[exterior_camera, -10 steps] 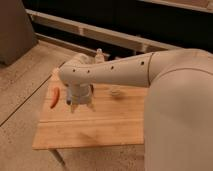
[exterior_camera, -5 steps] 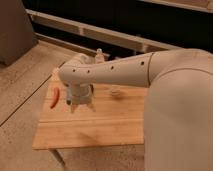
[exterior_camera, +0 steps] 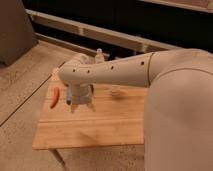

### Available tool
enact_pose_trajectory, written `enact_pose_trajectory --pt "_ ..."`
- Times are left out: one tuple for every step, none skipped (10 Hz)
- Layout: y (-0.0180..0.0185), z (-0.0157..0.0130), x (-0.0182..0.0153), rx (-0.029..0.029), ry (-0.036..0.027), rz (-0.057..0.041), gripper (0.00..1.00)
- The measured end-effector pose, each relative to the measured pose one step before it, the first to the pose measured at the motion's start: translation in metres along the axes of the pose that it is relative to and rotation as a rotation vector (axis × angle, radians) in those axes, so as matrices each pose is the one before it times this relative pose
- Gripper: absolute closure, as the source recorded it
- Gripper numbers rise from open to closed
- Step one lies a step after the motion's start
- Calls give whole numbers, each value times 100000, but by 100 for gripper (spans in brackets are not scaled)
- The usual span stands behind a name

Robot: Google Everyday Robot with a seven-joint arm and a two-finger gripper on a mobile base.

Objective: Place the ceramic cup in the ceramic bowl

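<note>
1. Tabletop point(exterior_camera: 90, 131) of pale wooden planks is closest, its near edge and near-left corner toward the camera, with one leg point(exterior_camera: 58, 156) showing under that corner.
2. The gripper point(exterior_camera: 82, 104) hangs fingers-down over the left half of the tabletop as the camera sees it, about midway between the near and far edges. Its jaws stand apart with nothing between them.
3. An orange-red elongated thing point(exterior_camera: 54, 98) lies along the left edge, just beside the gripper and not touching it.
4. The ceramic cup point(exterior_camera: 116, 92), small and pale, stands on the wood near the middle of the tabletop. It is to the right of the gripper and clear of it, just under the white arm point(exterior_camera: 120, 70) that crosses from the right.
5. A slim bottle point(exterior_camera: 99, 54) stands upright at the far edge, beyond the arm.
6. The ceramic bowl does not show. It may sit behind the arm, but I cannot tell.
7. Judged from this, the step in hand is the reach for the cup, which is not yet grasped.
8. The next move calls for sliding the gripper sideways to straddle the cup's rim, lowering, closing and lifting. The bowl must then be found for the drop.
</note>
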Motion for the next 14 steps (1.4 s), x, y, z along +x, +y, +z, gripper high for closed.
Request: enact_pose_trajectory --pt "-1 1 -7 12 -25 -14 35" --pt "-3 -4 -1 2 -8 3 35" --pt "30 -74 -53 59 -317 -111 35" --pt "31 -154 -237 15 -1040 649 35" --pt "102 -592 -889 -727 -3660 2800 35" --pt "-55 -995 -1294 -1013 -5121 4204 35" --pt "-346 -952 -1243 -344 -4546 3476 35" --pt "-915 -1511 -1739 542 -6294 4554 35" --pt "-896 -770 -903 1042 -3057 2394 35" --pt "-827 -517 -631 679 -1895 1927 35" --pt "-1766 -569 -868 1519 -1970 3372 35" --pt "-1920 -370 -885 1420 -1292 3431 35" --pt "-2122 -375 -955 1123 -1005 4233 35" --pt "-1250 -136 -541 759 -436 2422 35"
